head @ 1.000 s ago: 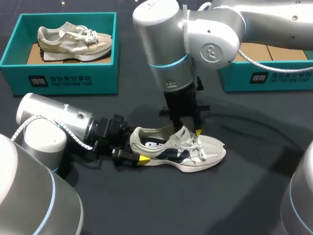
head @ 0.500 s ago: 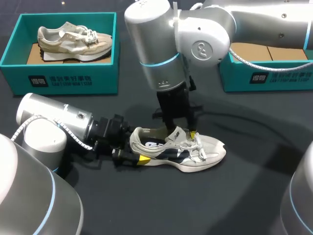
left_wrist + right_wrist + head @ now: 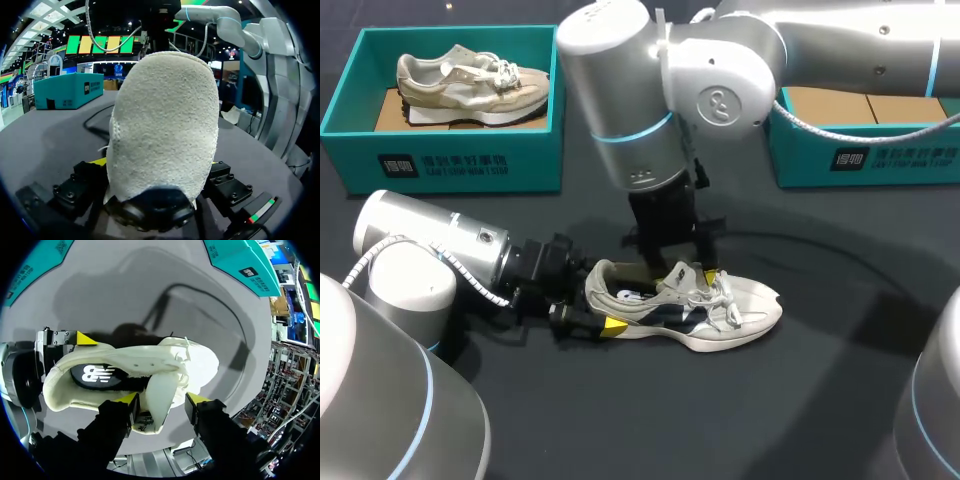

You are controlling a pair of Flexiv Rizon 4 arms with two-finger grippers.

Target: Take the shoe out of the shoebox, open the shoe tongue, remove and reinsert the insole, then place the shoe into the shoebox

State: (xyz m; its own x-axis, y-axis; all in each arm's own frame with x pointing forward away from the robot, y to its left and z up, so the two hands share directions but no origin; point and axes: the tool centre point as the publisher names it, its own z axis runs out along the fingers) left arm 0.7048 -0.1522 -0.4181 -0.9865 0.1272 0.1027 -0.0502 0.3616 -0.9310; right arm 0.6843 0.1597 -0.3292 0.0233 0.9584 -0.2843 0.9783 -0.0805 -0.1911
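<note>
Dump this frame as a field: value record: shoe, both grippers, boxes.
shoe: white sneaker upright on table, outside both boxes
left gripper: shut on sneaker's heel
right gripper: open, straddling raised tongue; gap at one finger
left shoebox: holds beige sneaker
right shoebox: teal, cardboard floor showing

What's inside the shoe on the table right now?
Through the heel opening of the shoe, the dark insole with a white logo shows. Forward of that, the raised tongue and the laces cover the inside, so the insole's front end cannot be seen.
</note>
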